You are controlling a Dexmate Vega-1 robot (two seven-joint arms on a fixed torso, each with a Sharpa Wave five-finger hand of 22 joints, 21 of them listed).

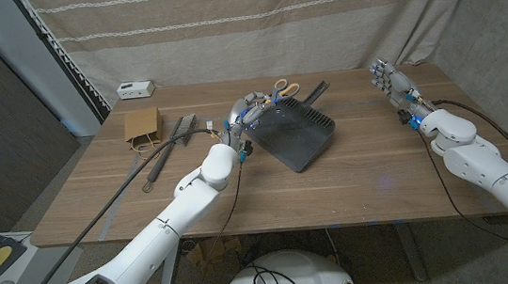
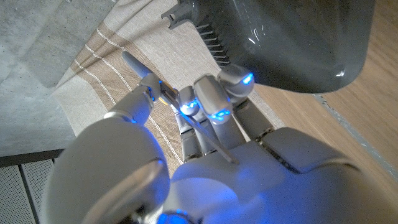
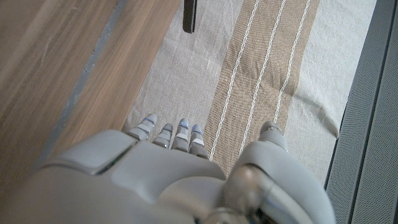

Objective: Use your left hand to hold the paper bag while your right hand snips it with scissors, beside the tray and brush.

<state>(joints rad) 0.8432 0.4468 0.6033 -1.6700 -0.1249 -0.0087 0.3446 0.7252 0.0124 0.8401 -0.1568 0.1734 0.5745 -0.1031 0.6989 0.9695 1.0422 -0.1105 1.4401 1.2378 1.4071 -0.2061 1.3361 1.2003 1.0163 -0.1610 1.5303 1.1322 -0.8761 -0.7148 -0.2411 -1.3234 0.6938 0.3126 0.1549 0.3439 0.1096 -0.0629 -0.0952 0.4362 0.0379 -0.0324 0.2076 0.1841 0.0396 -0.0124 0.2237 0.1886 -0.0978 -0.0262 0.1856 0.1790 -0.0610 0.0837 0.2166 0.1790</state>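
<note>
Over on the far left of the wooden tabletop point(image 1: 353, 184), the brown paper bag point(image 1: 142, 125) lies near the back edge, handles toward the front, with nothing touching it. Behind it, right at the back edge, sits a small white box point(image 1: 135, 88). Just beside the bag on its right is the brush point(image 1: 180, 128), its long dark handle running diagonally toward the front left.

Moving to the middle, the left hand point(image 1: 242, 124) is up at the left rim of the dark tray point(image 1: 298, 133), well apart from the bag. In the left wrist view the left hand point(image 2: 205, 124) has its fingers point(image 2: 219, 102) curled in close together right against the tray point(image 2: 298, 43); whether it has hold of anything there I cannot tell. The tray sits tilted on the tabletop, its open mouth facing the front. Right behind it, the scissors point(image 1: 283, 90) with yellow-and-grey handles lie near the back edge, and the tray's dark handle rests just beside them.

On the right, the right hand point(image 1: 392, 80) is raised near the back right corner, fingers point(image 1: 381, 72) extended and apart, gripping nothing, well apart from the scissors. The right wrist view shows the right hand point(image 3: 186, 168) above the tabletop edge with the striped curtain point(image 3: 261, 68) behind.
</note>
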